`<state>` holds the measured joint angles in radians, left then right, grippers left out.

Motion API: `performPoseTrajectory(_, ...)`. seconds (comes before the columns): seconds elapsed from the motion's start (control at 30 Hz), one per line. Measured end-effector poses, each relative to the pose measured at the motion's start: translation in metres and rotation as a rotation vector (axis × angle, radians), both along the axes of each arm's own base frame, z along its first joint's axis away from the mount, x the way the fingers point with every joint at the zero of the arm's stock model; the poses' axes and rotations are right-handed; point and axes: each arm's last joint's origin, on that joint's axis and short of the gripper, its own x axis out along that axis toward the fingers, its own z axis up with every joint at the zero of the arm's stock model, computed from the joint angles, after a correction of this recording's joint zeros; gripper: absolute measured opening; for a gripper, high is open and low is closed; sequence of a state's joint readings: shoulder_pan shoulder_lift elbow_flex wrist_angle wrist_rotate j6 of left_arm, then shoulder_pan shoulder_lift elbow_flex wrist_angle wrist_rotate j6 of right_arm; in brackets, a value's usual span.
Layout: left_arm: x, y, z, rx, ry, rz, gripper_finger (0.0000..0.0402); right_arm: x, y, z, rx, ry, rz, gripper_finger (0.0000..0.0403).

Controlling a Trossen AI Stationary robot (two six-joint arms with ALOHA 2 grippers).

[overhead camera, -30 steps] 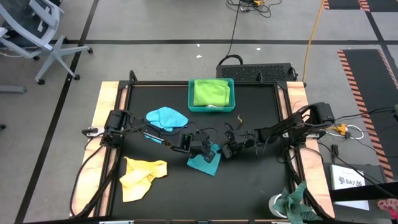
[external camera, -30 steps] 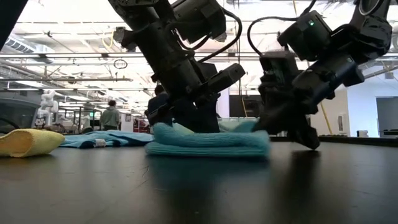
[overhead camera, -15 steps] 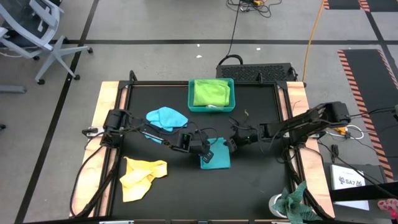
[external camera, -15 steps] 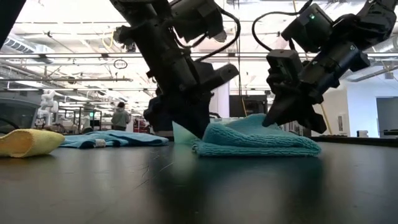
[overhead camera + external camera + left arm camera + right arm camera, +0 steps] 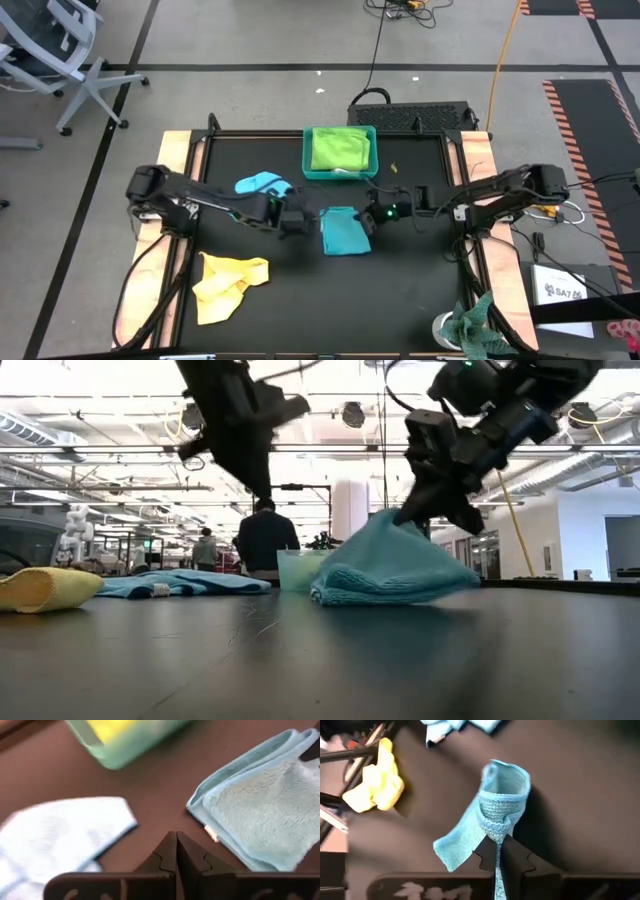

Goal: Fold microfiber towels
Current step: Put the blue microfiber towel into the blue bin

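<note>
The left claw [image 5: 291,217] has let go and pulled left, pressed together; the right claw [image 5: 372,216] still pinches the turquoise towel [image 5: 344,232], nearly folded mid-tabletop [image 5: 420,280].

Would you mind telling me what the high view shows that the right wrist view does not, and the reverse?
Only the high view shows the teal tray holding the lime green towel, and the left gripper, shut and empty. Only the right wrist view shows close up the right gripper shut on the turquoise towel. Both show that towel, the yellow towel and the light blue towel.
</note>
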<state>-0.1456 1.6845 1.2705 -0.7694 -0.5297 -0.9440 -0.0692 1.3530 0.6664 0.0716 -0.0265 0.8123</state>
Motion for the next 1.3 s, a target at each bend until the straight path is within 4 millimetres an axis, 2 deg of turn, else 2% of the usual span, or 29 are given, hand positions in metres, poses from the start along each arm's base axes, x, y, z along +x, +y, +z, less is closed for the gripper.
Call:
performPoseTrajectory(0.13,-0.011,0.001,0.022,0.049,-0.066,0.02,0.0003,0.012,-0.013,0.025,-0.076,-0.023,0.018,0.0)
performPoseTrajectory(0.2,-0.014,0.002,0.027,0.067,-0.077,0.02,0.0007,0.018,-0.02,0.041,-0.116,-0.048,0.025,0.0)
performPoseTrajectory(0.53,-0.016,0.002,0.029,0.071,-0.063,0.005,0.0007,0.034,-0.063,0.13,-0.331,-0.162,0.039,0.0)
performPoseTrajectory(0.67,-0.019,0.002,0.027,0.077,-0.03,0.006,0.0008,0.04,-0.084,0.149,-0.317,-0.213,0.073,0.0)
performPoseTrajectory(0.8,-0.021,0.002,0.027,0.073,-0.015,0.013,0.0004,0.053,-0.106,0.155,-0.303,-0.252,0.107,0.0)
performPoseTrajectory(1.0,-0.026,-0.003,0.025,0.061,0.006,0.03,0.0006,0.078,-0.142,0.139,-0.273,-0.234,0.119,0.0)
performPoseTrajectory(1.1,-0.028,-0.007,0.025,0.053,0.011,0.037,0.0004,0.088,-0.165,0.136,-0.264,-0.278,0.12,0.0)
performPoseTrajectory(1.3,-0.032,-0.013,0.024,0.039,0.015,0.058,0.0006,0.092,-0.204,0.136,-0.233,-0.348,0.092,0.0)
